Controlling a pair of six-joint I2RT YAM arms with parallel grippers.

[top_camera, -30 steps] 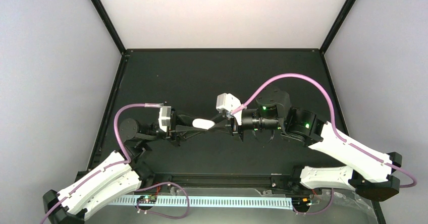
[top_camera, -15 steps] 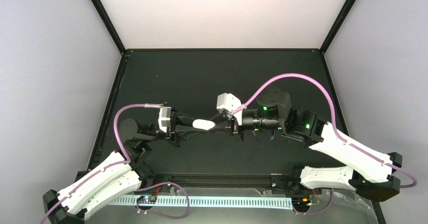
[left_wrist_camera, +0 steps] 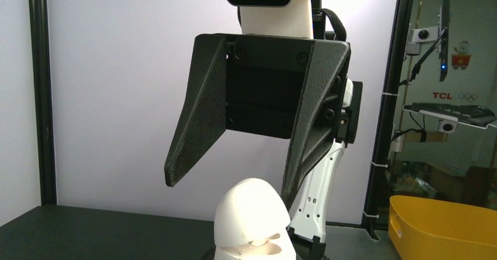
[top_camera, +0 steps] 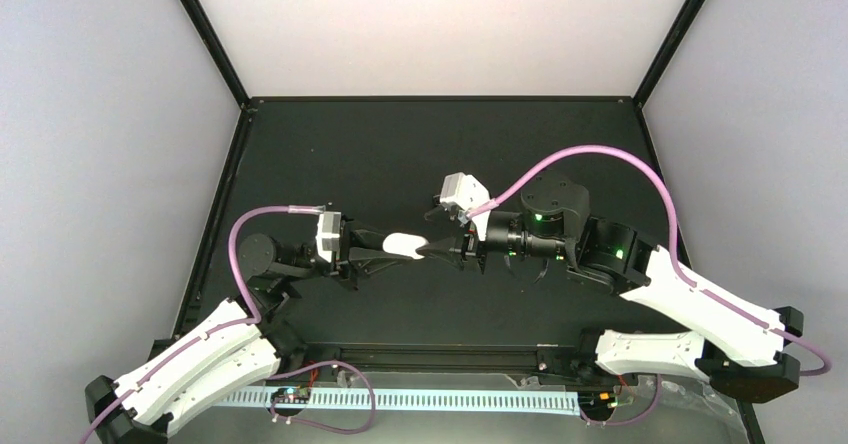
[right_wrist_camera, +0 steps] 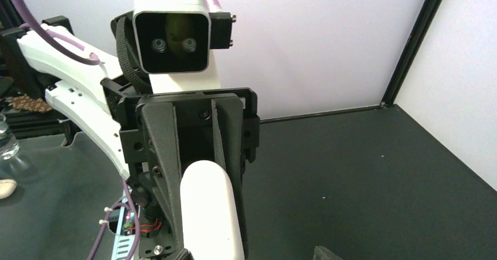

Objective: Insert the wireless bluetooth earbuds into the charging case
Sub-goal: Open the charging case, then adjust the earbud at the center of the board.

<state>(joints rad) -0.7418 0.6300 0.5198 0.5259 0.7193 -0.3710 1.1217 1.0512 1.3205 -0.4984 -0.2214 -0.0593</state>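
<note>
desk: black, under both arms.
left tool: clamped on case, held above desk.
right tool: jaws apart, empty, tips just beside case.
case: white, lid up.
bud: pale one seated inside case.

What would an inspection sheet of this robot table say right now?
Surface: black table, matte, enclosed by white walls.
Job's things: white charging case held between the two arms; earbuds not clearly seen.
Clutter: nothing seen.
Grippers: left gripper shut on the case; right gripper open, facing the case.
Cables: purple cables loop from each wrist, untangled.
Surroundings: yellow bin outside the frame.
</note>
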